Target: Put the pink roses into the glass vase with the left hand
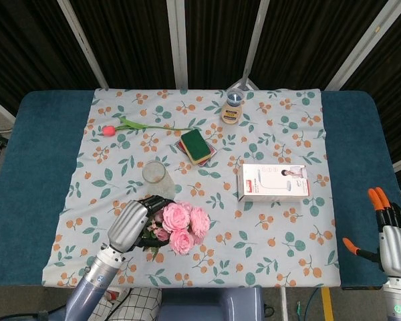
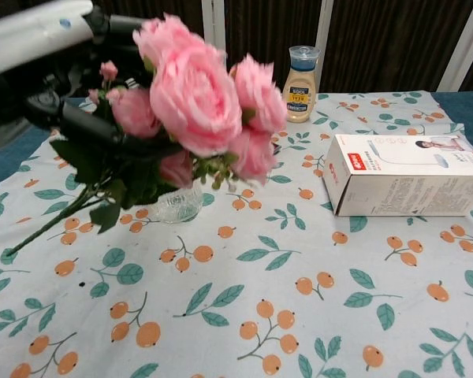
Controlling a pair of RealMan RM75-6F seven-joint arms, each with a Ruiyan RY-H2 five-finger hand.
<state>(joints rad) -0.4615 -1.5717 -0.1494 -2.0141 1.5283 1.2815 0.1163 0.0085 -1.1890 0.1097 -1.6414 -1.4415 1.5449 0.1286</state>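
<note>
1. Right now your left hand (image 1: 129, 223) has its fingers closed around the stems of the roses (image 1: 182, 224), which hang clear of the cloth; in the chest view the blooms fill the upper left and the stems trail down and to the left, so the bunch lies close to level rather than upright.
2. That grip high on the stems makes sense: it leaves the flower heads free and keeps the cut ends as the part that has to enter the vase.
3. The vase (image 1: 155, 178) stands upright on the cloth (image 1: 274, 140), just behind the bunch; in the chest view only its base shows, under the leaves.
4. Judging from this, you are mid-carry. The bunch needs turning so the stem ends point down over the open mouth before you lower.
5. Watch the leaves: they could brush the rim and tip the glass, which looks tall and narrow.
6. Your right hand (image 1: 393, 236) hovers over the table's right edge, holding nothing, fingers apart.
7. The box (image 1: 273, 181), sponge (image 1: 195, 145), bottle (image 1: 232, 107) and single red flower (image 1: 109, 130) sit well apart from your path.
</note>
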